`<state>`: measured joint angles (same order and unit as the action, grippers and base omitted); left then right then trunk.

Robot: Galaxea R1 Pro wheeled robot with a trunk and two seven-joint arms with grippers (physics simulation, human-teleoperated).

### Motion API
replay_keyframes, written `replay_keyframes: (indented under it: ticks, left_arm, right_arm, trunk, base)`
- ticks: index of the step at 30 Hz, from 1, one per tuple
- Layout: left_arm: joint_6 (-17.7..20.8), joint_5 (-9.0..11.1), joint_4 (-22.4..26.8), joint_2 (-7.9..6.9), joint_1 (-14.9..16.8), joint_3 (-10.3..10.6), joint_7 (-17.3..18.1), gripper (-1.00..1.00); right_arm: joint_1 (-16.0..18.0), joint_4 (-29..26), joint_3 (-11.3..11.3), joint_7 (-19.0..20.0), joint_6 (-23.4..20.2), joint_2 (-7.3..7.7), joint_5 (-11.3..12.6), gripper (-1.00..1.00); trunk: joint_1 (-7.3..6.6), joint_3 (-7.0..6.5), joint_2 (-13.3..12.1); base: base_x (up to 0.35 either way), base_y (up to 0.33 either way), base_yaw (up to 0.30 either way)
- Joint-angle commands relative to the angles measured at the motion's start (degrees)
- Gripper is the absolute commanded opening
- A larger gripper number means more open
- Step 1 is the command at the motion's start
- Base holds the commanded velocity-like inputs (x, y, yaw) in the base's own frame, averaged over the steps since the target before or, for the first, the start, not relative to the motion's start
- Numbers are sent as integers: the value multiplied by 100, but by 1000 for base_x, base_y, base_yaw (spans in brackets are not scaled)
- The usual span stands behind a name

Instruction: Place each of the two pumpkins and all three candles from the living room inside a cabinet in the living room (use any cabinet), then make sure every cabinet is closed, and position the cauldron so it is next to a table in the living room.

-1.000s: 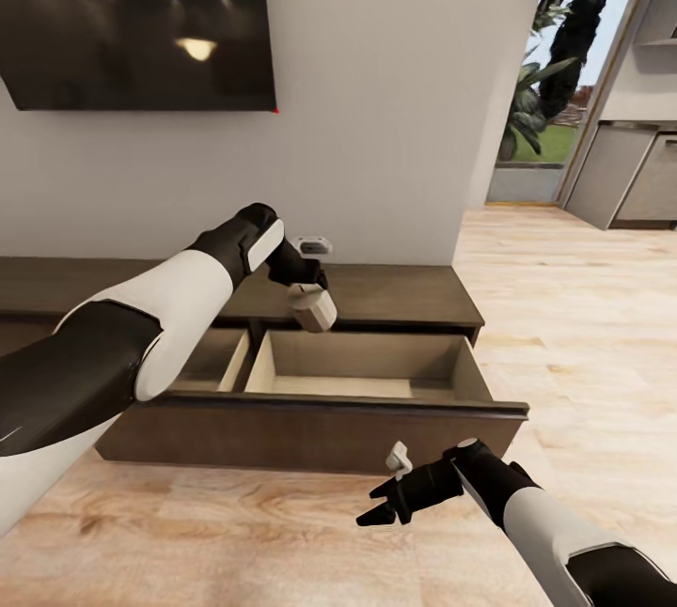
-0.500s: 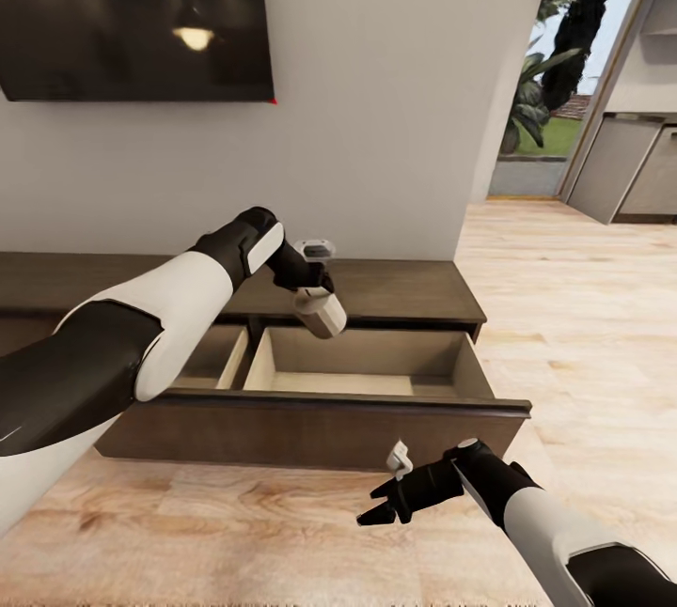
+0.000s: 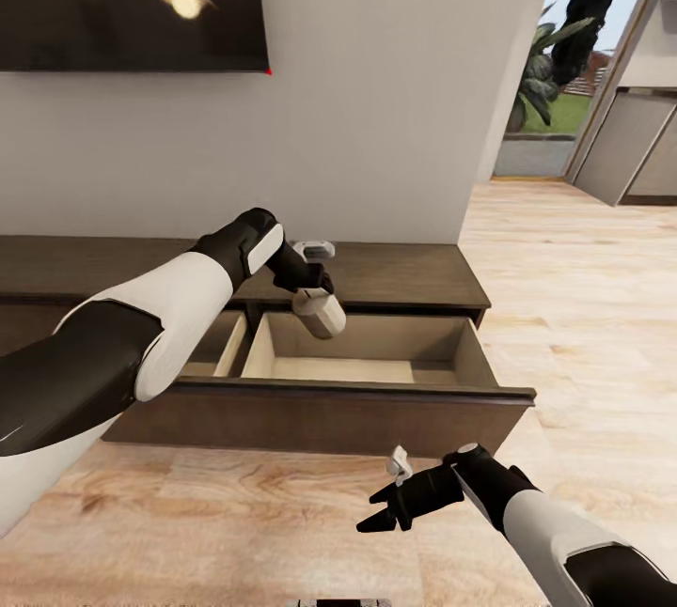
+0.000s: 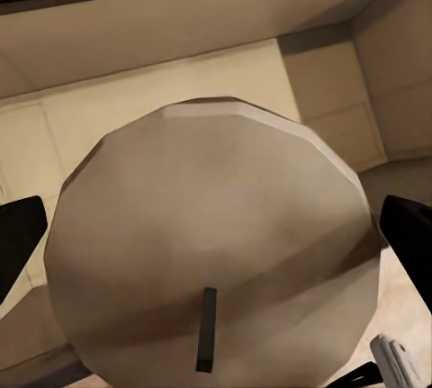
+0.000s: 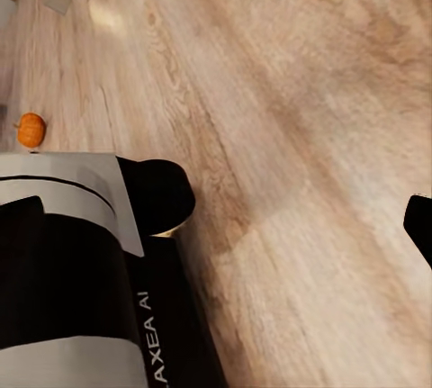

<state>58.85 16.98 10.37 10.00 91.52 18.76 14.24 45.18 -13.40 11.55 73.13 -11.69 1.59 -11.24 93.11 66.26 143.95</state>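
Note:
My left gripper [image 3: 313, 299] is shut on an off-white candle [image 3: 321, 315], which hangs tilted over the back left part of an open drawer [image 3: 376, 368] of the long dark brown cabinet [image 3: 320, 419]. In the left wrist view the candle's wick end [image 4: 211, 262] is close up, with the drawer's beige inside behind it and dark fingers [image 4: 18, 239] on either side. My right gripper [image 3: 372, 511] is open and holds nothing, low over the wooden floor in front of the cabinet. A small orange pumpkin [image 5: 31, 129] lies on the floor behind my base.
A second drawer [image 3: 214, 346] to the left also stands open. A dark TV [image 3: 132, 1] hangs on the white wall above the cabinet. At the right, the wooden floor [image 3: 583, 306] runs to a doorway [image 3: 555, 100] with plants outside. My own base [image 5: 81, 271] fills part of the right wrist view.
The whole head view has shifted, so the camera moved. The candle in my left gripper sits slightly farther right and lower over the drawer. My right gripper stays open in the same pose.

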Motion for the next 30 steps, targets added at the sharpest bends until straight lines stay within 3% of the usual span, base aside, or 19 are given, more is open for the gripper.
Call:
replay_keyframes:
  ticks: [1,17,30]
  left_arm:
    - [12,25,0,0,6,31,9,-100]
    - [-19,10,8,0,6,37,5,-100]
    - [-366,22,-7,0,6,32,2,-100]
  right_arm:
    - [-1,-14,-24,29,-57,0,-36,100]
    - [-1,-5,-31,2,-37,-35,-45,100]
    - [-1,30,-22,-14,-9,-60,-45,100]
  trunk:
    - [1,28,4]
    - [42,382,26]
    - [76,670,43]
  base:
    - [0,0,0]
    - [0,0,0]
    - [0,0,0]
